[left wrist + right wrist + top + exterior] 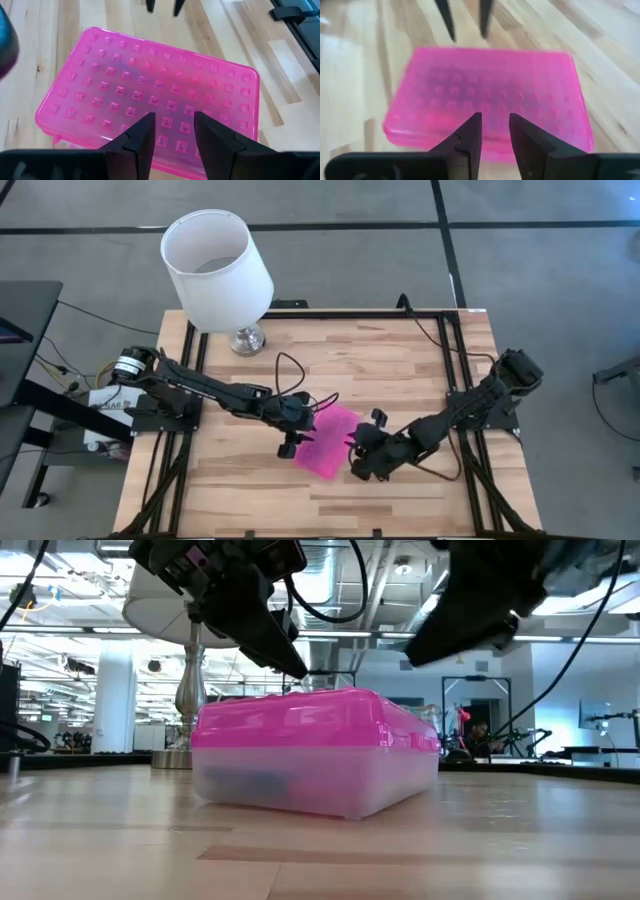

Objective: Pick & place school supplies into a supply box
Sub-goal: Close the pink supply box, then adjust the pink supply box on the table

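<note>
The supply box (328,442), a clear base under a shut pink studded lid (150,85), rests flat on its base on the wooden table, near the middle. Dim dark shapes (250,780) show through the base; the school supplies cannot be made out otherwise. My left gripper (173,117) hovers over the box's left end, slanting down, open with nothing between its fingers. My right gripper (495,117) hovers over the box's right, near end, also open and slanting down. In the low view both (290,655) (440,640) stand clear above the lid.
A white lampshade (215,265) on a metal foot (247,338) stands at the table's far left. Black frame rails (455,370) run along the left, right and far edges. Bare wood (250,490) lies around the box.
</note>
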`<control>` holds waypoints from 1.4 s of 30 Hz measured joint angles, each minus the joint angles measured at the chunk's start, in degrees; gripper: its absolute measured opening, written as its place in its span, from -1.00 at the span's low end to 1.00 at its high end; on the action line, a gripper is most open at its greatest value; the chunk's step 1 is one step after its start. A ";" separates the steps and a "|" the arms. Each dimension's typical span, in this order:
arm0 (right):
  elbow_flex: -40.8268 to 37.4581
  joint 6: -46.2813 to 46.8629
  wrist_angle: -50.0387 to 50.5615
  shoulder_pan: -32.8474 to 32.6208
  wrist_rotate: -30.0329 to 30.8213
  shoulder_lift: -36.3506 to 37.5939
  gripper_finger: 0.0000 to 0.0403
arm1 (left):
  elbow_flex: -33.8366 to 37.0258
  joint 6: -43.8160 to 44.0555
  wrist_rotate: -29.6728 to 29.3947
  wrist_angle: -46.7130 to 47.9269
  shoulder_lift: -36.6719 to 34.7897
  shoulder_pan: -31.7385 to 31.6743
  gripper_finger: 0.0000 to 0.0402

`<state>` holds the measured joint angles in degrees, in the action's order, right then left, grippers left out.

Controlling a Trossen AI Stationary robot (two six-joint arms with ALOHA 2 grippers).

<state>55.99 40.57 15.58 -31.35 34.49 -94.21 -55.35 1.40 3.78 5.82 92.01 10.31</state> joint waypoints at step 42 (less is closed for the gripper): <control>-0.09 5.06 4.51 -4.12 -4.03 -3.07 -0.54 | 0.11 3.86 -2.13 13.94 -0.07 0.76 -0.36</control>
<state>55.90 45.64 20.09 -35.47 30.46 -97.29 -55.24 5.26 1.65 19.76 91.94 11.07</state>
